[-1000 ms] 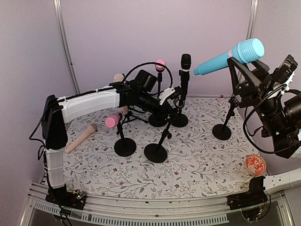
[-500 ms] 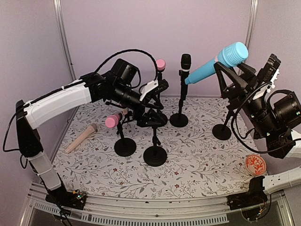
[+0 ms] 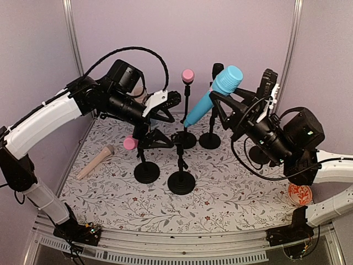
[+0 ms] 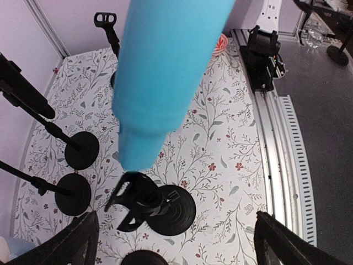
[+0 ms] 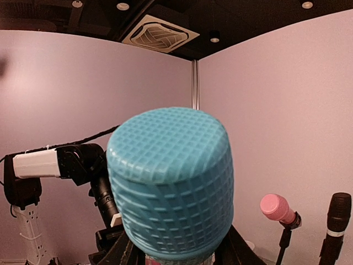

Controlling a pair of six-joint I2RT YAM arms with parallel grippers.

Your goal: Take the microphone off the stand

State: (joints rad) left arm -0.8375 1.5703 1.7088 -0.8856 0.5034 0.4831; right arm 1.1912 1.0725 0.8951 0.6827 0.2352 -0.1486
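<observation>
- Right gripper [image 5: 176, 249] is clamped on the blue mic [image 3: 205, 104] just under its gridded head. The mic hangs in the air, off any stand. In the overhead view its head is up at 1 o'clock and its tail slants down toward the centre.
- Left gripper [image 4: 175, 218] is spread wide at 10 o'clock, grasping nothing. The mic's tail points toward it and is near. Whether the tail lies between the fingers cannot be told.
- Judgement: the lift-off looks done, and the mic is yet to be handed over or set down.
- To do that well, a firm squeeze is needed, since the long handle hangs free.
- The tail should be steered clear of the empty clip [image 4: 132, 201] right below it, and of the pink mic [image 3: 188, 75] on its post at 12 o'clock.
- For a handover, the left fingers should close round the handle before the right lets go.
- Otherwise, bare cloth [image 3: 231, 204] at 6 o'clock seems the safest landing.
- No writing can be read on mic, stands or arms. An orange disc [image 3: 299, 193] at 4 o'clock bears only a white leaf pattern.
</observation>
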